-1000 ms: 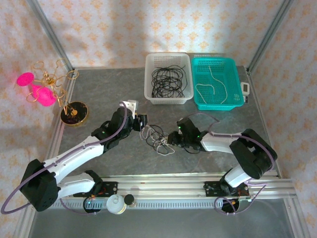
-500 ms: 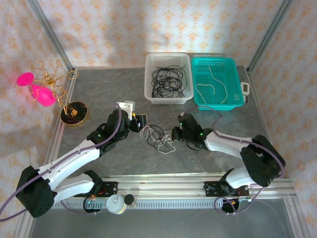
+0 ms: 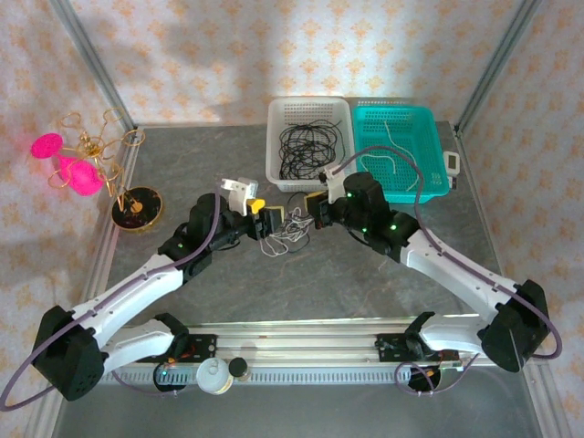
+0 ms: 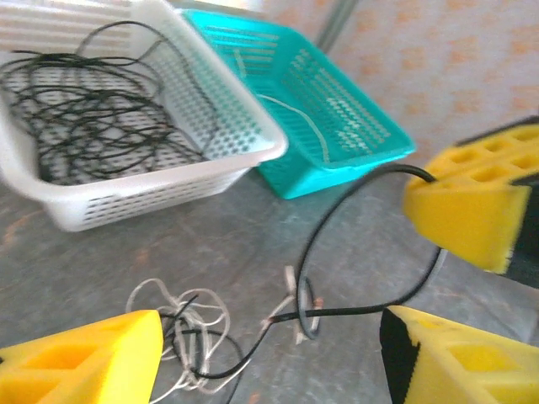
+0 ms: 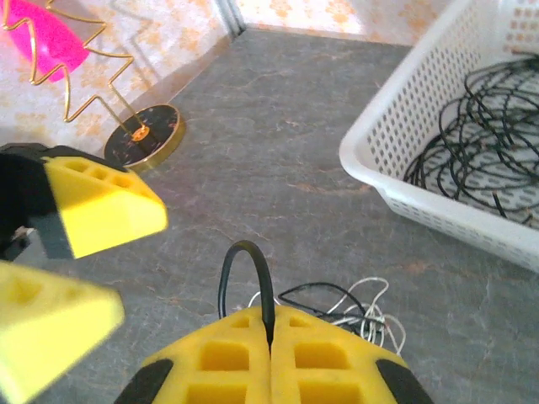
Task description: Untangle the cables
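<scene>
A small tangle of black and white cables (image 3: 285, 235) lies on the grey table between the two arms. My right gripper (image 5: 269, 324) is shut on a black cable (image 5: 253, 269), which arches out of its fingertips; in the top view that gripper (image 3: 313, 205) hangs just right of the tangle. From it the black cable (image 4: 337, 244) runs in a loop down into the tangle (image 4: 181, 337). My left gripper (image 4: 269, 353) is open, one yellow finger (image 4: 84, 362) beside the tangle, the other (image 4: 455, 362) far right. It sits left of the tangle in the top view (image 3: 265, 217).
A white basket (image 3: 276, 173) holding black cables stands at the back, with a teal basket (image 3: 438, 187) holding a white cable to its right. A gold wire stand with pink ornaments (image 3: 128, 205) stands at the far left. A metal rail (image 3: 301, 345) edges the front.
My right gripper has shut on the black cable and drawn it up and back toward the baskets, and the tangle has shifted with it. My left gripper has opened wider.
</scene>
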### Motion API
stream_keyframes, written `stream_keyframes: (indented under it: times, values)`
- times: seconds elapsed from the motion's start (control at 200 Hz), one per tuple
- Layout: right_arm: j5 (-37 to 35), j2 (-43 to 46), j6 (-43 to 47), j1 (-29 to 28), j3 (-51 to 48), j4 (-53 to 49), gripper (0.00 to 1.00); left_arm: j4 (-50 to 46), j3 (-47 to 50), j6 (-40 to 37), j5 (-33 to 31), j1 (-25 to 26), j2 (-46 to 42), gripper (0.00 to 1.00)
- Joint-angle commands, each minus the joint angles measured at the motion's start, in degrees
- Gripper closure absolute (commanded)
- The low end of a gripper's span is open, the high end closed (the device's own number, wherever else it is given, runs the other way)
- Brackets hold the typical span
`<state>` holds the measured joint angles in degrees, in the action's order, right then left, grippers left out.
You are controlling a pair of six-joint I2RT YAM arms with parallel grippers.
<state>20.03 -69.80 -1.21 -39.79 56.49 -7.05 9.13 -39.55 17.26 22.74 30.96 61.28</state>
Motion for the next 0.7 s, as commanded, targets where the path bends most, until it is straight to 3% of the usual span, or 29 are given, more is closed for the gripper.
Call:
stream_keyframes:
  times: [0.0,0.14,0.205,0.305,0.385,0.586,0.696]
  values:
    - [3.2,-1.5,5.3,0.3,3.7,-1.8,1.0,5.0,-2.0,-3.1,7.6,-0.6,2.4,0.27]
    - [8.2,-2.0,5.6,0.4,5.6,-1.7,1.0,5.4,-3.9,-2.0,6.2,-1.3,7.3,0.27]
    - [9.5,-2.1,6.2,0.5,5.6,-1.6,1.0,5.6,-4.5,-2.0,4.8,-1.5,8.6,0.32]
    - [11.6,-2.5,7.0,0.6,5.6,-1.8,1.0,5.7,-5.5,-1.1,-0.1,-1.7,9.7,0.45]
    - [13.8,-2.5,7.6,0.6,5.5,-1.7,1.0,4.7,-6.8,0.0,-5.7,-1.7,10.6,0.63]
    - [9.9,-0.7,8.6,0.6,4.9,-2.6,1.0,2.9,-8.7,-0.9,-9.1,-1.6,11.0,0.98]
    - [5.2,0.3,9.3,0.5,2.9,0.7,1.0,2.1,-8.5,-1.5,-8.8,-1.3,9.9,1.0]
